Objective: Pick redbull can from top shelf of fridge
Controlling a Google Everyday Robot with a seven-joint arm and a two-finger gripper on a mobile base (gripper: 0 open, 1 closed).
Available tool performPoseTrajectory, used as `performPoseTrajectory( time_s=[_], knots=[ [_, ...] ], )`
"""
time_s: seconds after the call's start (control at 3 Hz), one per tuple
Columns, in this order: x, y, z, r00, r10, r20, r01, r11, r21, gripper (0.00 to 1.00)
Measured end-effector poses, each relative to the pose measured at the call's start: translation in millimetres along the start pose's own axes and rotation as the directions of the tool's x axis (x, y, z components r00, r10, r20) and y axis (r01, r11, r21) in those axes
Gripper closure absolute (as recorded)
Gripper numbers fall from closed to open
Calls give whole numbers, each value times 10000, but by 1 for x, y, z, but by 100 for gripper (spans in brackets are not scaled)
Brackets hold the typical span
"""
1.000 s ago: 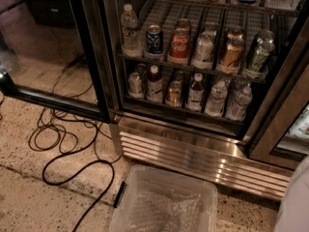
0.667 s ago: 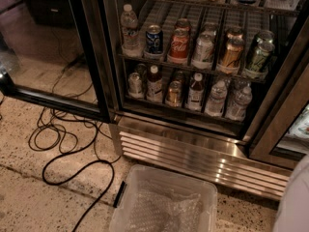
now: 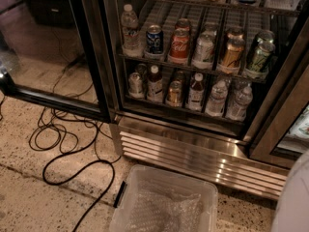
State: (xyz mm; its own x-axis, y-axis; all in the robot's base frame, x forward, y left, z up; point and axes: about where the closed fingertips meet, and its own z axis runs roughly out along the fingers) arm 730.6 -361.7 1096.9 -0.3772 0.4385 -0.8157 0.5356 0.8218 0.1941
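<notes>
The fridge [image 3: 203, 153] stands open before me, its black-framed glass door [image 3: 53, 47] swung out to the left. Three wire racks show. The highest one [image 3: 203, 5] is cut by the top edge, so only the bottoms of its drinks show. I cannot pick out the redbull can among them. The rack below [image 3: 193, 66] holds a water bottle [image 3: 129, 28], a blue Pepsi can [image 3: 154, 38], a red Coca-Cola can [image 3: 179, 45] and several other cans. The gripper is out of view.
The lowest rack [image 3: 183, 108] holds small bottles and cans. A clear plastic bin [image 3: 166, 202] with bubble wrap sits on the floor before the louvred base [image 3: 193, 161]. Black cables [image 3: 63, 144] loop over the speckled floor at left. A white rounded shape [image 3: 294, 197] fills the lower right corner.
</notes>
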Motion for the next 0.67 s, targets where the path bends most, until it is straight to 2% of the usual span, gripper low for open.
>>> performPoseTrajectory(
  time_s=[0.33, 0.67],
  knots=[
    [0, 0, 0, 10000, -2, 0, 2, 10000, 0, 100],
    [0, 4, -12, 9990, -428, 126, 427, 9991, 44, 100]
  ],
)
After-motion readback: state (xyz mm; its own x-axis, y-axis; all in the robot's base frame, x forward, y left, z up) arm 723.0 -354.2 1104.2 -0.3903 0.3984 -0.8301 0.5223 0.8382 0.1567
